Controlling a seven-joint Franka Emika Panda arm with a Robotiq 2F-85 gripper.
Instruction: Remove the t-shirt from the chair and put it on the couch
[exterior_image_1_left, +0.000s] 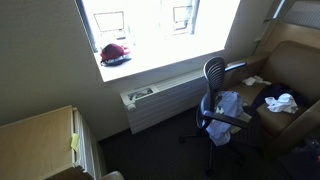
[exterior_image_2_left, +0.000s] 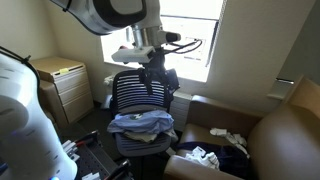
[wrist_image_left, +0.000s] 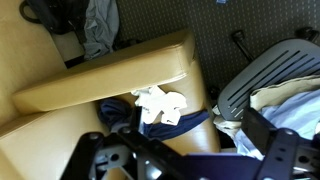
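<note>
A light blue t-shirt (exterior_image_2_left: 141, 123) lies bunched on the seat of a dark office chair (exterior_image_2_left: 134, 92) with a striped back. It also shows in an exterior view (exterior_image_1_left: 226, 104) and at the right edge of the wrist view (wrist_image_left: 292, 108). My gripper (exterior_image_2_left: 157, 76) hangs open and empty in the air in front of the chair, not touching the shirt. In the wrist view its dark fingers (wrist_image_left: 190, 165) spread across the bottom. The brown couch (exterior_image_2_left: 285, 135) stands beside the chair and shows in an exterior view (exterior_image_1_left: 295, 60) and in the wrist view (wrist_image_left: 110, 75).
A white cloth (wrist_image_left: 158, 101) and a dark blue garment (wrist_image_left: 165, 122) lie on the couch seat, and other clothes lie there too (exterior_image_1_left: 281, 101). A wooden dresser (exterior_image_2_left: 62, 80) stands by the wall. A radiator (exterior_image_1_left: 160, 100) runs under the window. A red item (exterior_image_1_left: 115, 53) sits on the sill.
</note>
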